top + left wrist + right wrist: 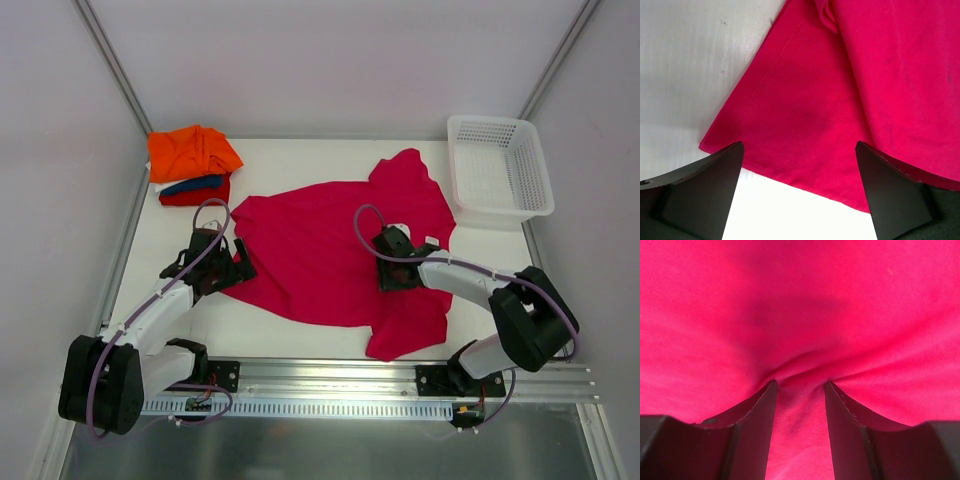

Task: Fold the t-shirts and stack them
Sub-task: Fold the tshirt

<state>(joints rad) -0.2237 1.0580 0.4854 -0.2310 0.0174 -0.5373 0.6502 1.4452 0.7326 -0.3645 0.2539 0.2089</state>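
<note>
A large magenta-pink t-shirt lies spread and rumpled across the middle of the table. My left gripper hovers wide open at the shirt's left hem corner, with nothing between its fingers. The right gripper presses down on the right part of the magenta shirt; a ridge of cloth is bunched between its fingertips, and it is still part open. At the back left, a folded orange t-shirt tops a dark blue one and a red one.
A white mesh basket stands at the back right corner. White walls close in the table on the left, back and right. A metal rail with both arm bases runs along the near edge.
</note>
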